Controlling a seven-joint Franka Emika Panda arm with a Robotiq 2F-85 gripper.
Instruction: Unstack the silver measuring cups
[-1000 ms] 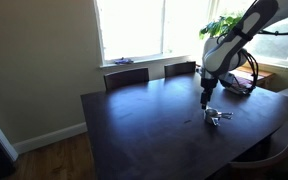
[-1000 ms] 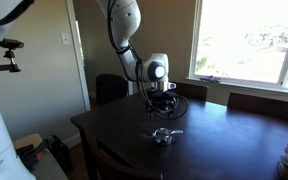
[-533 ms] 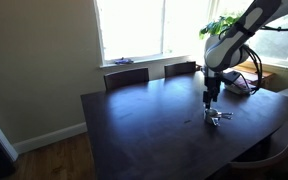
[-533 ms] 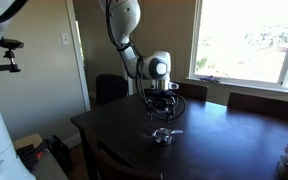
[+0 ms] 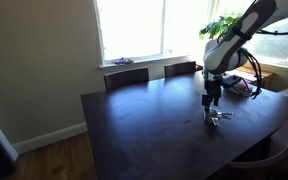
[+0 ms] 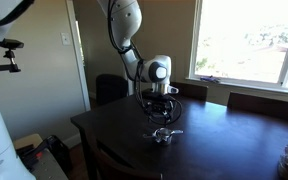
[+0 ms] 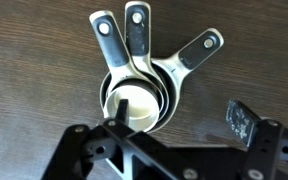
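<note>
The silver measuring cups (image 7: 134,90) sit nested in one stack on the dark table (image 5: 144,120), their three flat handles fanned out toward the top of the wrist view. They show as a small shiny cluster in both exterior views (image 5: 217,116) (image 6: 163,134). My gripper (image 7: 176,115) is open just above them. One finger hangs over the inside of the innermost cup, the other over bare wood beside the stack. In both exterior views the gripper (image 5: 210,99) (image 6: 161,112) hovers directly above the cups.
Two chairs (image 5: 126,76) stand at the window side of the table. Cables and items (image 5: 239,85) lie near the robot base. A potted plant (image 5: 224,27) stands by the window. A chair back (image 6: 109,88) is at the table's end.
The gripper has moved slightly lower and closer toward the cups. The cups have not moved.
</note>
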